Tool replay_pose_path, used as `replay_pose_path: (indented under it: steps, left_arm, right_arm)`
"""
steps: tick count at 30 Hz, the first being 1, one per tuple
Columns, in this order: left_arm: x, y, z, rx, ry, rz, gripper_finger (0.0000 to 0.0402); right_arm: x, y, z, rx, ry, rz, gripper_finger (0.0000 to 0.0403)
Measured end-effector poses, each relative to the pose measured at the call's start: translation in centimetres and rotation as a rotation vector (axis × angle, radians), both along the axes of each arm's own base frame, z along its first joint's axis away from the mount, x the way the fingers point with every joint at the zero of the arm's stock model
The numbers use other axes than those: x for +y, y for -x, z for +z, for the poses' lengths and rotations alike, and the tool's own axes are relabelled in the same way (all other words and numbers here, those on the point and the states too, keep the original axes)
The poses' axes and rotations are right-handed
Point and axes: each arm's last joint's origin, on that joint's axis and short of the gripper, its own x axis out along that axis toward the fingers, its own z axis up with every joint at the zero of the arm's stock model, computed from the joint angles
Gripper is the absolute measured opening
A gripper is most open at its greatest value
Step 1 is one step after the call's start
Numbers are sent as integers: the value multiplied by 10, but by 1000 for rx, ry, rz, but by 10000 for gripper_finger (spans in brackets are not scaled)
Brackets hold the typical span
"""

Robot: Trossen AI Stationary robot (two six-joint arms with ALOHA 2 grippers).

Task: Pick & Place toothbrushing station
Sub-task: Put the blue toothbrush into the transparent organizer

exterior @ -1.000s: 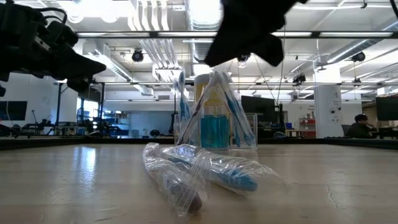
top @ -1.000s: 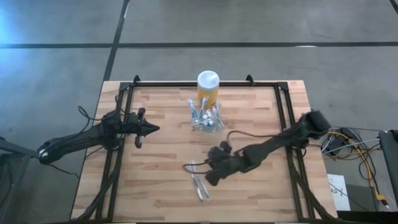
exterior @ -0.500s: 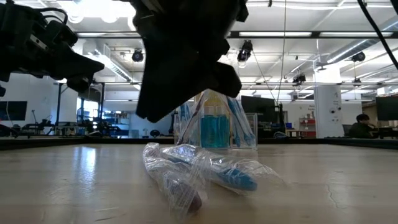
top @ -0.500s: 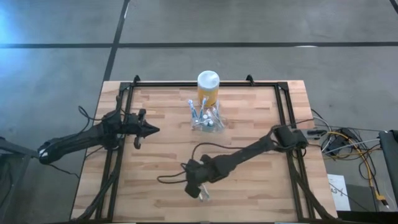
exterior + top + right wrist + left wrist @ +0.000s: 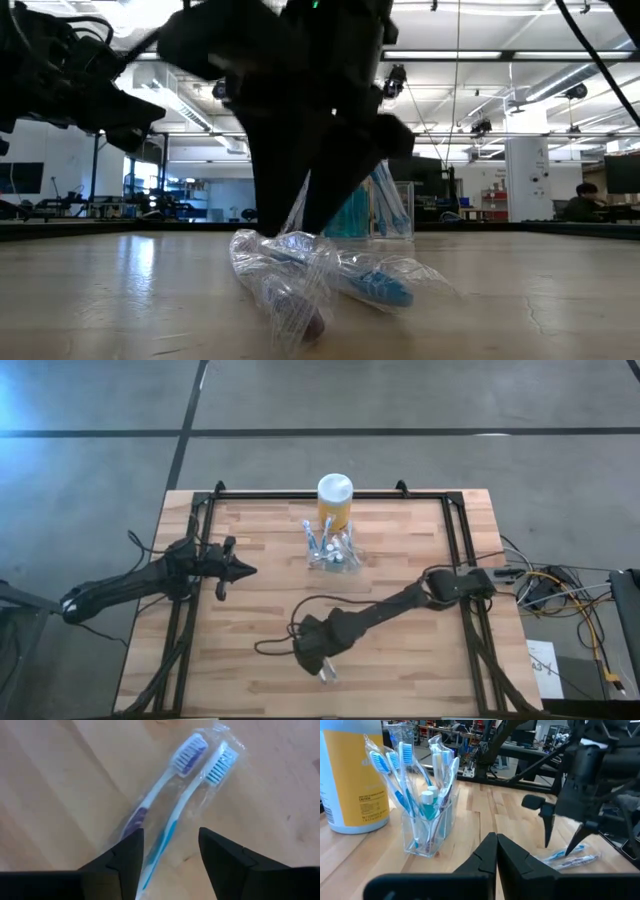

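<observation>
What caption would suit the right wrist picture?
Open right gripper poised above two wrapped toothbrushes lying on the wooden table.

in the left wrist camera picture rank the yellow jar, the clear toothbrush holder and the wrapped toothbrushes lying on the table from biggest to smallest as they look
1. yellow jar, cut off by the picture's edge yet still the largest
2. clear toothbrush holder, with its brushes
3. wrapped toothbrushes, smallest

The jar and holder sit nearer this camera, so the toothbrushes' rank is clear.
</observation>
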Motion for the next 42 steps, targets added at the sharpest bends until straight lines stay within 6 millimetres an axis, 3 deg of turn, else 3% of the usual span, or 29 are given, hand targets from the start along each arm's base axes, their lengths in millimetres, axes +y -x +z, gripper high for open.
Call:
replay_pose_path:
  steps: [11, 16, 22, 26, 33, 39, 42]
  left_arm:
    - [0, 0, -1, 6, -3, -8, 15]
    - [0, 0, -1, 10, -16, -11, 12]
    - [0, 0, -1, 12, -26, -11, 8]
    - [0, 0, -1, 13, -26, -10, 11]
    - [0, 0, 0, 1, -30, -9, 14]
    - [0, 0, 0, -7, -22, -7, 14]
    - [0, 0, 1, -13, -37, -8, 14]
  right_arm:
    - [-14, 0, -22, 94, 18, 27, 180]
    - [-14, 1, -22, 99, 29, 77, 128]
    - [-13, 1, -22, 98, 63, 158, 28]
    - [-9, 1, -11, 67, 166, 207, 18]
    - [-2, 23, 70, -101, 393, 274, 15]
    - [15, 64, 149, -301, 567, 584, 14]
    - [12, 94, 182, -399, 630, 663, 14]
